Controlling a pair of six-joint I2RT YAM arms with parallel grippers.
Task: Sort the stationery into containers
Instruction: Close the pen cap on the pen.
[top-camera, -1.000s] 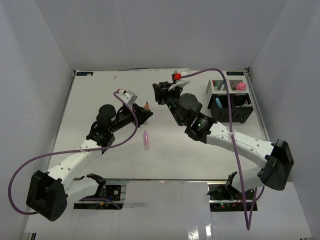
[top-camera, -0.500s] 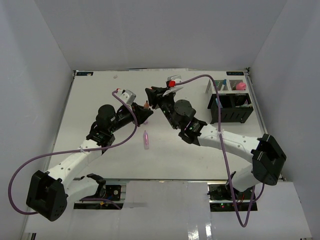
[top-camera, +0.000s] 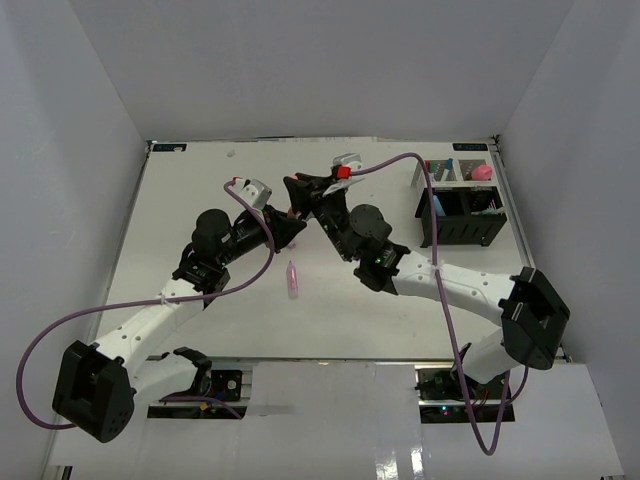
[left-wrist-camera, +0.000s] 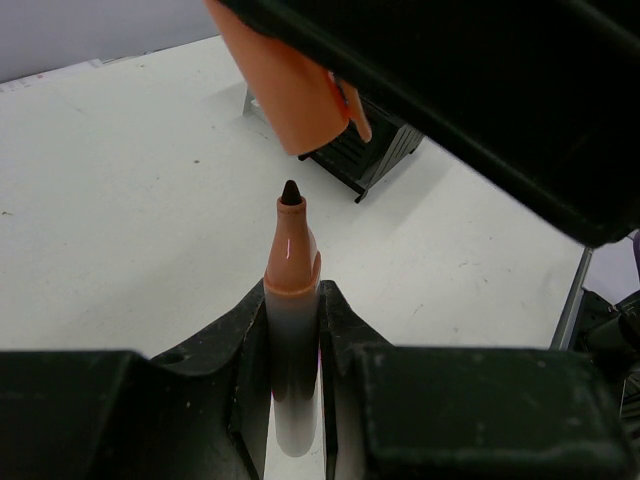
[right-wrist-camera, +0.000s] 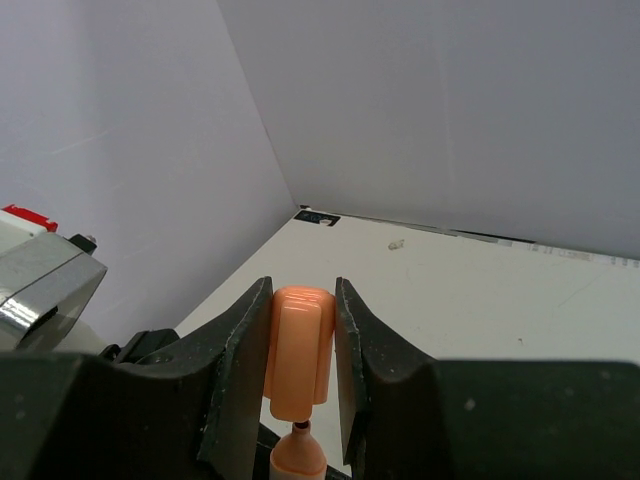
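Observation:
My left gripper (top-camera: 289, 224) (left-wrist-camera: 291, 300) is shut on an uncapped orange marker (left-wrist-camera: 291, 262), which stands upright with its dark tip up. My right gripper (top-camera: 297, 190) (right-wrist-camera: 300, 292) is shut on the matching orange cap (right-wrist-camera: 300, 350) (left-wrist-camera: 298, 88). It holds the cap just above the marker's tip (right-wrist-camera: 298, 452), not touching it. A pink marker (top-camera: 292, 280) lies on the table below both grippers. The black organizer (top-camera: 462, 218), joined to white mesh compartments (top-camera: 452, 172), stands at the far right with several items inside. A pink-capped bottle (top-camera: 482, 172) sits in the mesh part.
The white table (top-camera: 200, 190) ends at grey walls on the left, back and right. The right arm's purple cable (top-camera: 420, 175) arcs over toward the organizer. The organizer also shows behind the cap in the left wrist view (left-wrist-camera: 368, 152).
My right arm has moved slightly left, closer to my left gripper, bringing the orange cap over the marker's tip. The left arm has barely moved.

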